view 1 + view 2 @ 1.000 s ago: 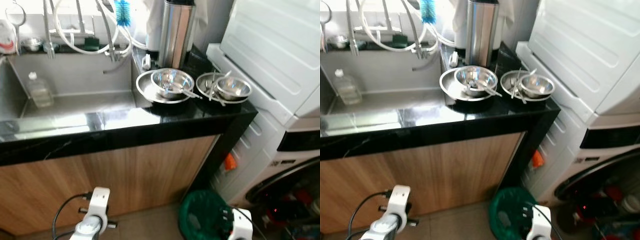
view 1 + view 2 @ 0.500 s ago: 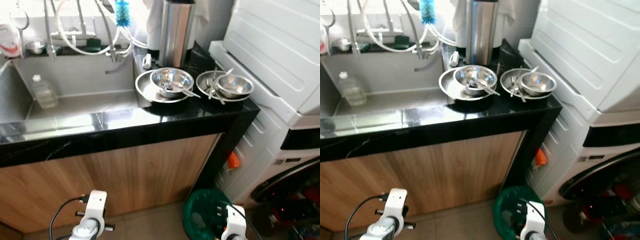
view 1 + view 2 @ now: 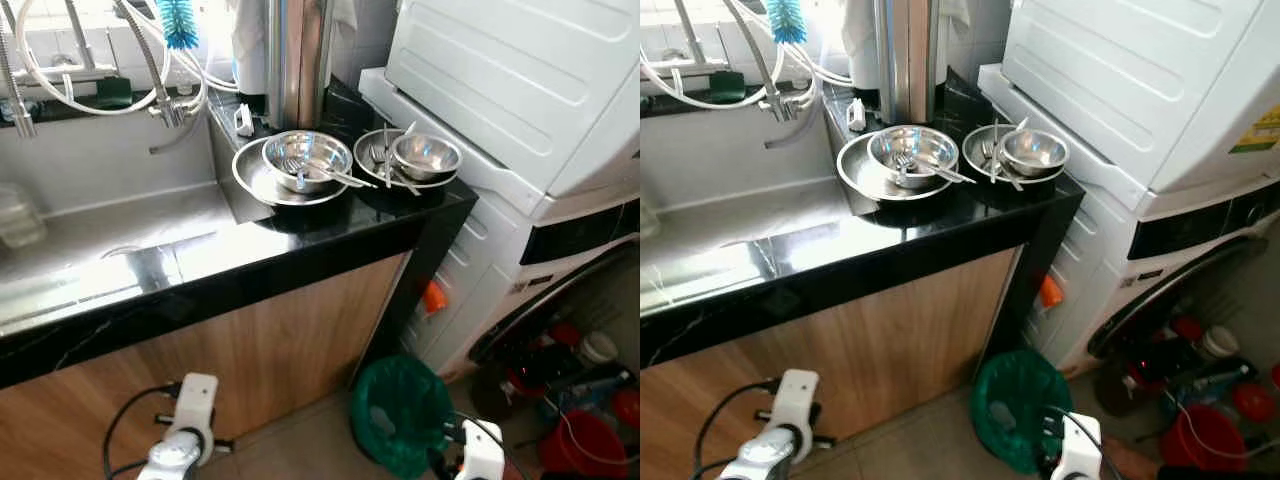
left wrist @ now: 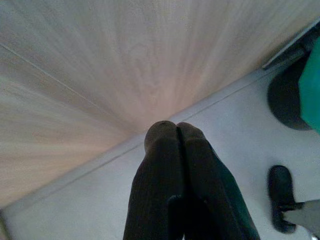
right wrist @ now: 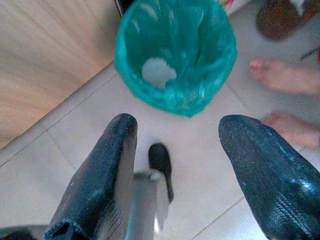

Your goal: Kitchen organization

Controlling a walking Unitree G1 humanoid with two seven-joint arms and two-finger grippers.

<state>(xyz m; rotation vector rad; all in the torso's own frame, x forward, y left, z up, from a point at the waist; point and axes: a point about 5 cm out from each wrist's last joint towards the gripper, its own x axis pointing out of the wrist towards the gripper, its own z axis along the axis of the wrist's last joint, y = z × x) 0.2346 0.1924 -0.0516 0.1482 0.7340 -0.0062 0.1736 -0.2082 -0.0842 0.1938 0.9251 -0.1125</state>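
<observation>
Both arms hang low in front of the cabinet, nowhere near the work. The left gripper (image 4: 175,131) has its two black fingers pressed flat together, empty, with pale floor tile just under it and the wooden cabinet front (image 4: 100,60) right ahead. The right gripper (image 5: 177,150) is spread wide with nothing between the fingers; just beyond its tips sits a bin lined with a green bag (image 5: 175,55), and off to its outer side a person's bare feet (image 5: 280,75) stand on the tile.

What needs tidying is well above and ahead of both grippers, up on the black counter (image 3: 330,235). There a steel bowl (image 3: 306,155) sits inside a wide steel plate (image 3: 255,180), with cutlery (image 3: 335,175) lying across it, handles poking over the rim. Just beside it, on the washing machine (image 3: 520,90) side, a smaller steel bowl (image 3: 425,153) rests in a second plate (image 3: 372,150) with more forks and spoons. Behind them stands a tall steel flask (image 3: 290,60), and the sink (image 3: 90,230) lies further along past the left arm.

I'd judge this ware light, rigid and slick; polished steel will want to slide out of a pinch. The rim of a bowl looks the sensible place to take hold, one finger inside and one outside. The loose cutlery would likely rattle or tip out if a bowl is lifted tilted, so it probably wants clearing first, gripped across the handles.
</observation>
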